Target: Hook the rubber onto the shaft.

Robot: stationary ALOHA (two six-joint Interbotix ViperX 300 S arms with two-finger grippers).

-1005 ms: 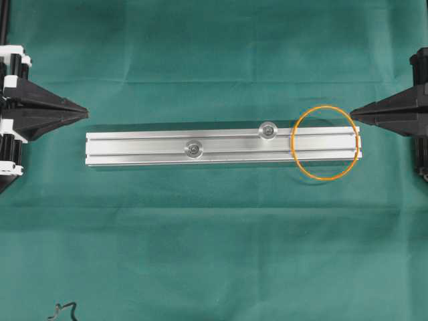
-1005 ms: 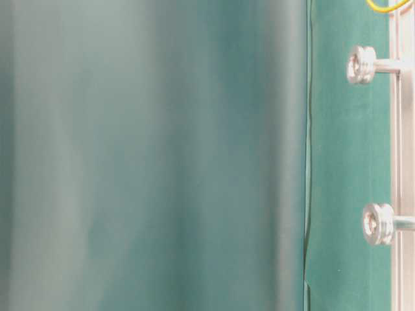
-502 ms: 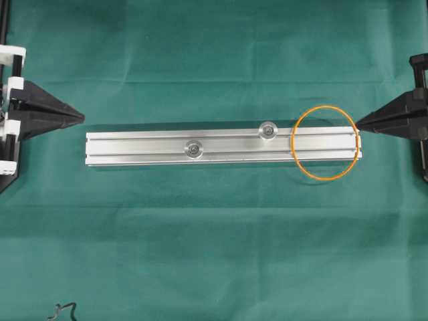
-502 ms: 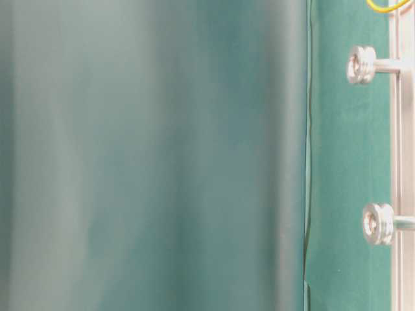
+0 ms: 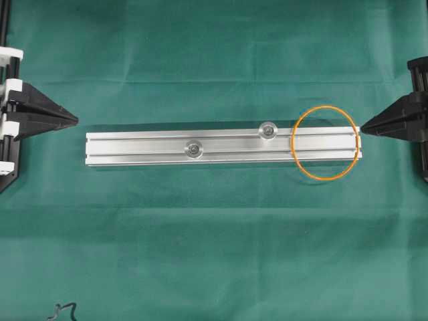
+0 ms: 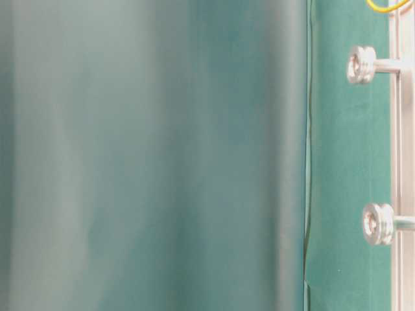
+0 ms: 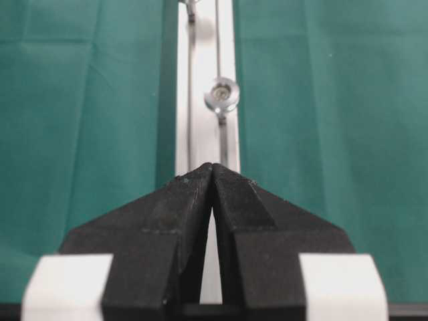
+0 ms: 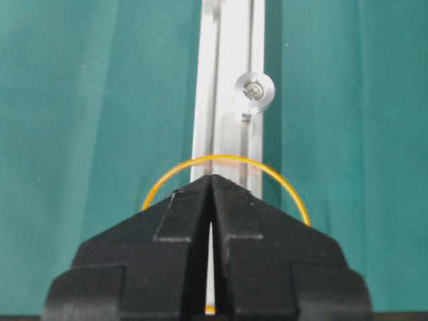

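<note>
The rubber [image 5: 326, 107], a thin orange loop, lies loose across the right end of the silver rail [image 5: 134, 148]. Two round-headed shafts stand on the rail, one near the middle [image 5: 194, 149] and one further right [image 5: 268, 130]. My left gripper [image 5: 75, 120] is shut and empty, just off the rail's left end. Shut and empty too, my right gripper [image 5: 362, 128] points at the rail's right end beside the rubber. In the right wrist view the rubber [image 8: 227, 158] arcs just past the gripper [image 8: 211, 176], with a shaft [image 8: 253, 89] beyond. The left wrist view shows the gripper [image 7: 212, 165] and a shaft [image 7: 222, 95].
Green cloth [image 5: 214, 254] covers the table. A small dark bent wire [image 5: 63, 309] lies at the front left edge. The table-level view shows both shafts [image 6: 360, 65] [image 6: 378, 223] sticking out of the rail [image 6: 402, 162] and a sliver of the rubber [image 6: 386, 8].
Both grippers have drawn back outward, away from the rail's ends, still shut. The rubber and rail have not moved.
</note>
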